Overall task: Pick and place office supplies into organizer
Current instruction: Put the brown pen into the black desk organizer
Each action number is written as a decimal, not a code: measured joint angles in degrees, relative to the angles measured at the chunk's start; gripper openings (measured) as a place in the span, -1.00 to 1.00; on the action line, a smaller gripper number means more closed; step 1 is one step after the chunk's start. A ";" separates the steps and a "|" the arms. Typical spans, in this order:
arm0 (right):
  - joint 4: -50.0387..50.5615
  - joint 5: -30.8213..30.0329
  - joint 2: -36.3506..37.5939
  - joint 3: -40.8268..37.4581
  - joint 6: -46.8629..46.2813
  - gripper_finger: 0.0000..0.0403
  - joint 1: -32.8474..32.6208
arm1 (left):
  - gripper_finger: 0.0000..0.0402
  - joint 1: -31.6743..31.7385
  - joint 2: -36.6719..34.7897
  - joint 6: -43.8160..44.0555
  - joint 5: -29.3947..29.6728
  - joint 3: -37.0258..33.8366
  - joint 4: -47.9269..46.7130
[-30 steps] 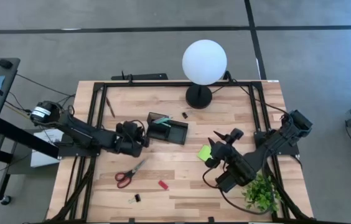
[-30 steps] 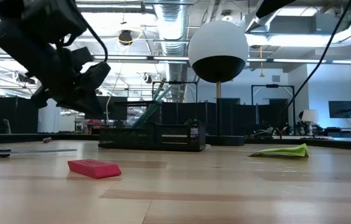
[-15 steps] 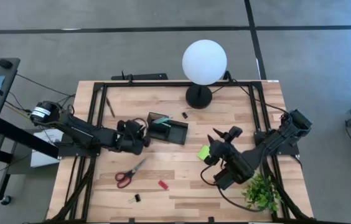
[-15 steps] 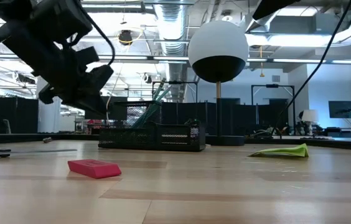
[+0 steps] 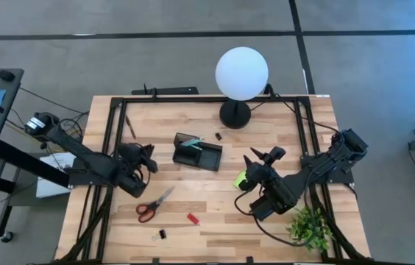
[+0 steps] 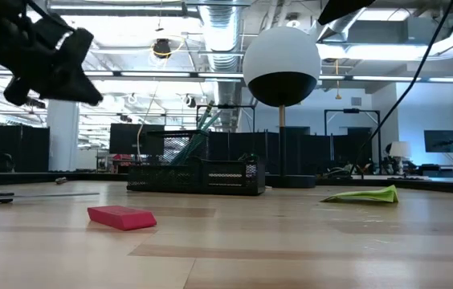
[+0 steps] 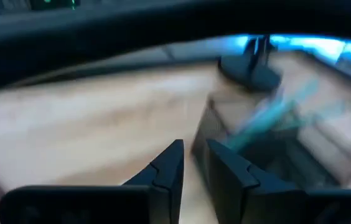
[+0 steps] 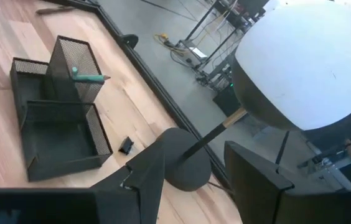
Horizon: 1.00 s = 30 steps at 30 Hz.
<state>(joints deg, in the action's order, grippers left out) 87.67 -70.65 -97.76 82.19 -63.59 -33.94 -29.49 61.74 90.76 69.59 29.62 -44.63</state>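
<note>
Nearest the table's front edge, in the high view, a small black binder clip (image 5: 162, 234) lies on the light wooden slatted table (image 5: 215, 235), with a small flat red piece (image 5: 192, 218) just beyond it and a pair of red-handled scissors (image 5: 153, 205) to the left of that; a small green leafy plant (image 5: 309, 227) sits at the front right corner. Above the scissors hangs the left claw (image 5: 147, 157), clear of the table and holding nothing, its two dark fingers (image 7: 166, 171) drawn close together with only a narrow slit between them. On the right side, the right claw (image 5: 261, 157) hovers over a lime-green square sticky-note pad (image 5: 241, 179) that lies on the wood; its fingers (image 8: 144, 171) stand apart and empty. Between the two claws and a little farther back sits the black mesh rectangular organizer (image 5: 197, 151), with two thin teal pens (image 8: 90, 78) standing tilted in its taller cup compartment, while its low tray compartments look bare in the right wrist view. Just beyond the organizer another small black clip (image 5: 218, 135) rests on the table, near the round black base of a white globe lamp (image 5: 241, 72). Far left, a thin brown pen (image 5: 131, 125) lies beside the black frame rail
</note>
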 joint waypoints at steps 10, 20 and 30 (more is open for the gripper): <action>-5.66 3.25 0.00 0.00 0.04 -0.20 -0.14 | -0.69 4.64 1.90 -2.01 0.10 -8.28 14.55; -16.97 10.66 0.00 0.00 0.73 -0.20 0.93 | -0.69 7.87 4.17 -4.89 -4.56 -9.19 15.79; -20.64 14.11 -2.81 -0.17 5.75 -0.20 4.78 | -0.69 8.55 4.21 -6.73 -9.42 -9.19 15.76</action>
<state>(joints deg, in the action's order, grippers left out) 67.03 -56.54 -100.56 82.02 -57.85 -29.17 -20.94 65.95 84.03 60.17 20.43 -28.87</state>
